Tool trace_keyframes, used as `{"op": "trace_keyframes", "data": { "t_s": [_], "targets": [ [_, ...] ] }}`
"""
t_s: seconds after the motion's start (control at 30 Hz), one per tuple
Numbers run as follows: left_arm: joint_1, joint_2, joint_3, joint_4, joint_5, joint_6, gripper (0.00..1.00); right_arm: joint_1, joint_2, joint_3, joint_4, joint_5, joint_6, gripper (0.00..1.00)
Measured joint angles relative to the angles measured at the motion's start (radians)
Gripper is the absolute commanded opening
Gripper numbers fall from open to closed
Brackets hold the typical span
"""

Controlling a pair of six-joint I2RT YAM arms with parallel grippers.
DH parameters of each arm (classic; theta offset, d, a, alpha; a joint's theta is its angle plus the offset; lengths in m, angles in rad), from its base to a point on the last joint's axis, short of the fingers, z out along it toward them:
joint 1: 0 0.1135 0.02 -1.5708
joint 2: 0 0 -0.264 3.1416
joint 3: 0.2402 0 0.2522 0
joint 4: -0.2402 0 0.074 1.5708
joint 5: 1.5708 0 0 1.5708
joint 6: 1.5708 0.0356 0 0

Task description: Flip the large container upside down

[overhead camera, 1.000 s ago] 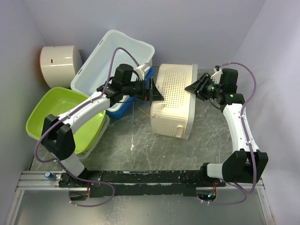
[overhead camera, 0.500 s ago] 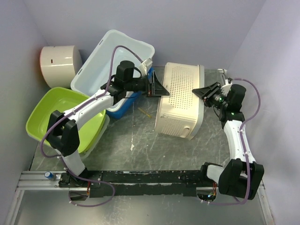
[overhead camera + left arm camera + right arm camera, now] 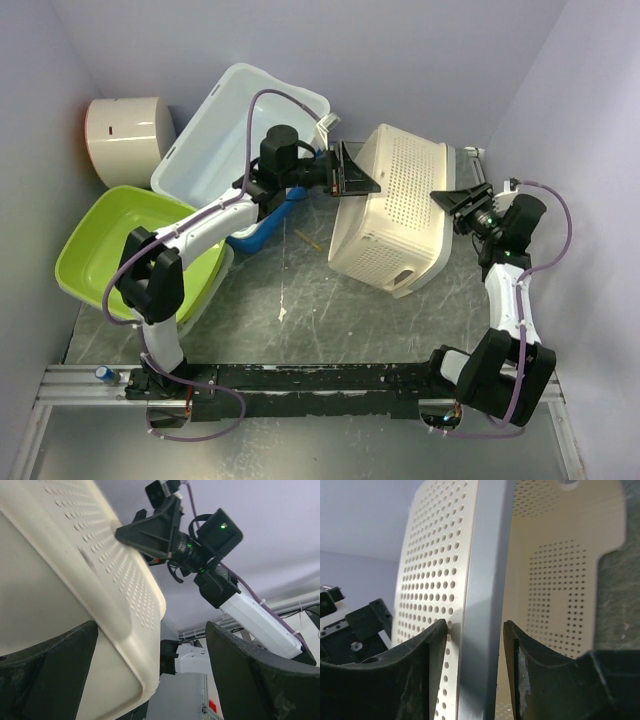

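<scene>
The large white glossy container [image 3: 232,128] leans tilted at the back left, its open side towards me, over a smaller blue tub [image 3: 262,224]. Neither gripper touches it. Both grippers are at a cream perforated basket [image 3: 395,215], which stands tilted on its lower edge. My left gripper [image 3: 350,172] is open, its jaws wide apart, with the basket's rim [image 3: 125,630] lying against the left finger. My right gripper [image 3: 452,200] is half open around the basket's opposite rim [image 3: 480,580], one finger on the perforated outside, one inside.
A lime green tub [image 3: 130,240] sits at the left, partly under the left arm. A cream rounded object with a red mark [image 3: 125,135] stands in the back left corner. Walls close in on the left, back and right.
The cream basket has shifted right. Both grippers moved right with it. The white container has not moved.
</scene>
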Motion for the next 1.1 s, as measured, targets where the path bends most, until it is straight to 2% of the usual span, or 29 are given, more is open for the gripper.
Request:
{"op": "trace_keyframes", "data": {
  "t_s": [0.2, 0.33, 0.5, 0.67, 0.77, 0.9, 1.0, 1.1],
  "targets": [
    [-0.042, 0.039, 0.046, 0.086, 0.019, -0.037, 0.98, -0.075, 0.015, -0.008, -0.011, -0.034, -0.043, 0.50],
    [-0.101, 0.060, 0.087, 0.117, 0.049, -0.052, 0.97, -0.098, 0.040, -0.029, -0.053, -0.039, -0.077, 0.62],
    [-0.164, 0.120, 0.109, 0.216, 0.103, -0.106, 0.96, -0.098, 0.098, -0.051, -0.170, -0.037, -0.138, 0.67],
    [-0.179, 0.182, 0.117, 0.223, 0.119, -0.124, 0.97, -0.104, 0.115, -0.039, -0.264, -0.005, -0.189, 0.73],
    [-0.177, 0.188, 0.132, 0.174, 0.118, -0.103, 0.97, -0.106, 0.117, 0.014, -0.346, 0.058, -0.235, 0.78],
    [-0.174, 0.188, 0.230, 0.036, 0.101, -0.008, 0.98, -0.110, 0.116, 0.122, -0.463, 0.192, -0.307, 0.79],
    [-0.175, 0.154, 0.277, -0.124, 0.045, 0.114, 0.99, -0.111, 0.102, 0.183, -0.523, 0.268, -0.350, 0.79],
    [-0.175, 0.062, 0.256, -0.323, -0.071, 0.251, 1.00, -0.111, 0.078, 0.245, -0.583, 0.308, -0.383, 0.79]
  ]
}}
